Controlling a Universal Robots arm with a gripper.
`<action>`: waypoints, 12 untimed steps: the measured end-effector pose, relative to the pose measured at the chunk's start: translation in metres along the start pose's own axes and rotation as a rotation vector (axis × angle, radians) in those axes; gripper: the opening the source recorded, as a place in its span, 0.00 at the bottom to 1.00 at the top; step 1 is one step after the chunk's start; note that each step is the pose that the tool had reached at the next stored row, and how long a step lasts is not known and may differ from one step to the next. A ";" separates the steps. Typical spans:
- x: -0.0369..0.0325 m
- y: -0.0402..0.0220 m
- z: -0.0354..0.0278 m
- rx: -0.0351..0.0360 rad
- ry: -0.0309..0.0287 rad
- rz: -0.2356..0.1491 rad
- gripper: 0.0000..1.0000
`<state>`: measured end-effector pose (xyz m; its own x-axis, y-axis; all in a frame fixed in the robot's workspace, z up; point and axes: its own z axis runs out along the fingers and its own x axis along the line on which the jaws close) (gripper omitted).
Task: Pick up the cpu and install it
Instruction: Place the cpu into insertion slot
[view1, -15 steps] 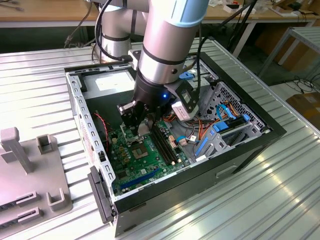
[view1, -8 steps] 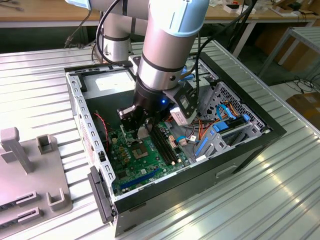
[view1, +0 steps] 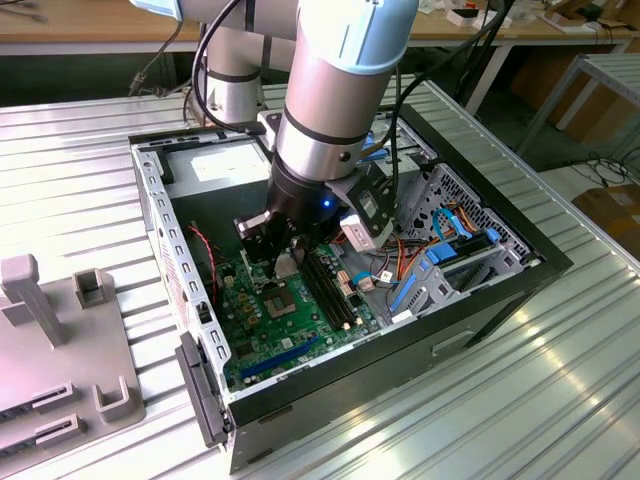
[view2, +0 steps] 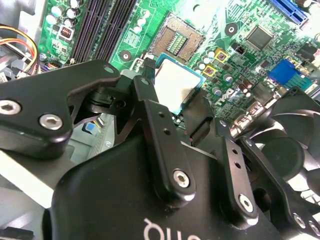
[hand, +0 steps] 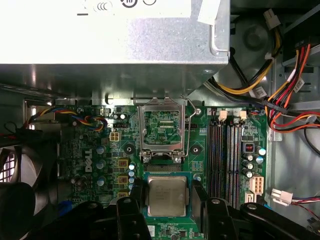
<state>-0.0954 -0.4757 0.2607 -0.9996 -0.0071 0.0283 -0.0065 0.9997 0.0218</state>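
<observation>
The cpu (hand: 167, 196) is being pinched between the jaws, with fingers (hand: 136, 197) pressing on two opposite edges and its metal face showing in both wrist views. It is hanging above the motherboard (hand: 100, 165) inside the open computer case (view1: 380, 410), close by the open socket (view2: 176, 42), whose frame (hand: 162, 125) is standing raised. The pick-up appears done, and the installing step is in hand. Seating is calling for squaring the chip to the socket and lowering it level and gently.
</observation>
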 end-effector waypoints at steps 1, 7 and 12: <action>0.0000 0.0000 0.0000 0.0001 0.0001 0.000 0.47; -0.0001 0.0000 0.0030 -0.0003 -0.0001 0.000 0.47; -0.0004 -0.0003 0.0125 -0.0001 0.0000 0.000 0.47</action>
<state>-0.0954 -0.4757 0.2482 -0.9996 -0.0072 0.0283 -0.0066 0.9997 0.0219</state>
